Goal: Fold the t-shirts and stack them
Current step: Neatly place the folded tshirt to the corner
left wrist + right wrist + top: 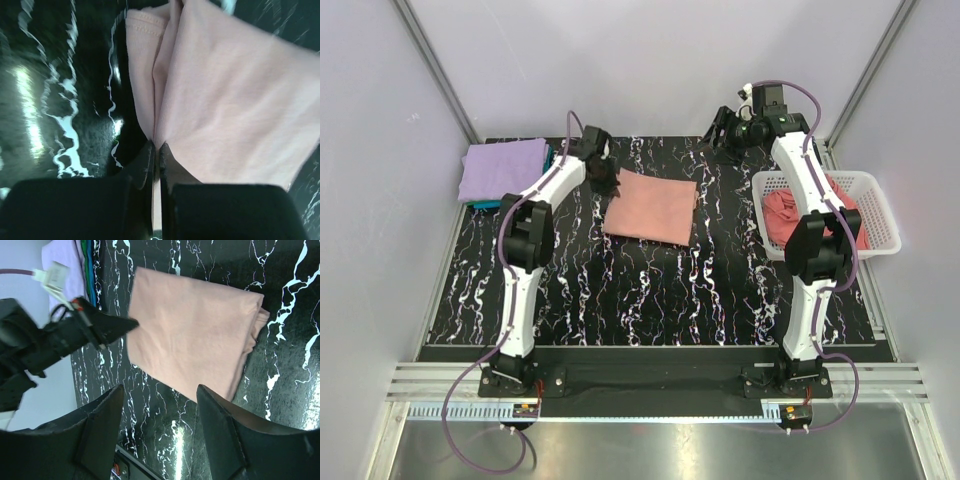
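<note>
Toward 12 o'clock from the middle of the table (650, 300) lies the folded salmon-pink t-shirt (650, 205), flat, a rough rectangle turned a little. The left claw (604, 183) stands at its 10 o'clock corner. On the 10 o'clock corner of the table the lavender t-shirt (503, 168) rests folded on a teal t-shirt (485, 204), of which only a thin rim shows. At 3 o'clock the white basket (850, 177) sits at the table edge with rose-pink t-shirts (780, 215) inside. The right claw (727, 135) hangs near the 1 o'clock edge, apart from every cloth.

From the middle to the 6 o'clock edge the table is bare, and a bare strip runs between the salmon-pink t-shirt and the basket. The gap between this shirt and the lavender pile is narrow, and the left arm (535, 215) crosses it.

From above, the grip cannot be judged. The left wrist view shows it: the jaws are pressed together with the salmon cloth pinched between them, a stitched hem lies just beside, and a crease runs away from the tips. The right wrist view shows its own jaws spread wide with nothing between them. Beyond them it shows the whole salmon shirt, with loose layers along one edge that the top view hardly gives, and the left claw's tip at the opposite edge.
</note>
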Controlling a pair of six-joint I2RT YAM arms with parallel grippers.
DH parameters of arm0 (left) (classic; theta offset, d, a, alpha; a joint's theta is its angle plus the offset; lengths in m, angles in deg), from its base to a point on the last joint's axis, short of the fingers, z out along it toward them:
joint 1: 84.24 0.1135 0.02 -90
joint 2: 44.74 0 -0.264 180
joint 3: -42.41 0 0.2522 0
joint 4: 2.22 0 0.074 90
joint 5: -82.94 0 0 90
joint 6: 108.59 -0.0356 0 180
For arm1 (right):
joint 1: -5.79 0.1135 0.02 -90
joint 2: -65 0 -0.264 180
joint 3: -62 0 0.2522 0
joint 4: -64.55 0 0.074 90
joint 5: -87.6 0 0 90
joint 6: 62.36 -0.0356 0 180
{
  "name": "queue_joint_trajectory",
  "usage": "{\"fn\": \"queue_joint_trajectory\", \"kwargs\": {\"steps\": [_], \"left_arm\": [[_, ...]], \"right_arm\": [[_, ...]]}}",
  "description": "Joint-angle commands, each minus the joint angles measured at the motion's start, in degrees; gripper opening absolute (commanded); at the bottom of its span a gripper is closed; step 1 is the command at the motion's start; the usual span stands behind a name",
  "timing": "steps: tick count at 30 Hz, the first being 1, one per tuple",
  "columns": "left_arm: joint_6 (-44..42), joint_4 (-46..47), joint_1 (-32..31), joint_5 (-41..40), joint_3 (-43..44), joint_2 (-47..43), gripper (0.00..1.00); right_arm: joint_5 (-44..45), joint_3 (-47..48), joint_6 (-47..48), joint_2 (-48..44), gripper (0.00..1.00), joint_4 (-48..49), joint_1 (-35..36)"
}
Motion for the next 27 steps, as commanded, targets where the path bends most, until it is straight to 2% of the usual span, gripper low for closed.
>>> {"fn": "queue_joint_trajectory", "kwargs": {"steps": [1, 7, 11, 19, 27], "left_arm": [[-2.33, -3.80, 0.78, -7.34, 7.27, -1.70, 0.00], [-4.18, -4.94, 1.22, -13.66, 11.30, -3.02, 0.00], [-5.49, -7.75, 2.62, -15.16, 17.62, -1.09, 0.00], [-11.11, -7.77, 5.26, -23.60, 17.99, -4.51, 0.00], [-17.53, -3.81, 10.17, -22.37, 21.33, -3.63, 0.00]], "right_arm": [[1.02, 0.87, -1.07, -2.01, 0.68, 1.89, 0.17], [0.58, 1.05, -2.04, -1.84, 0.68, 2.69, 0.16], [0.32, 1.31, -2.48, -1.40, 0.68, 3.21, 0.16], [-0.56, 2.20, -3.89, -0.43, 0.68, 4.35, 0.16], [-1.62, 3.07, -4.86, 1.24, 0.68, 6.29, 0.16]]}}
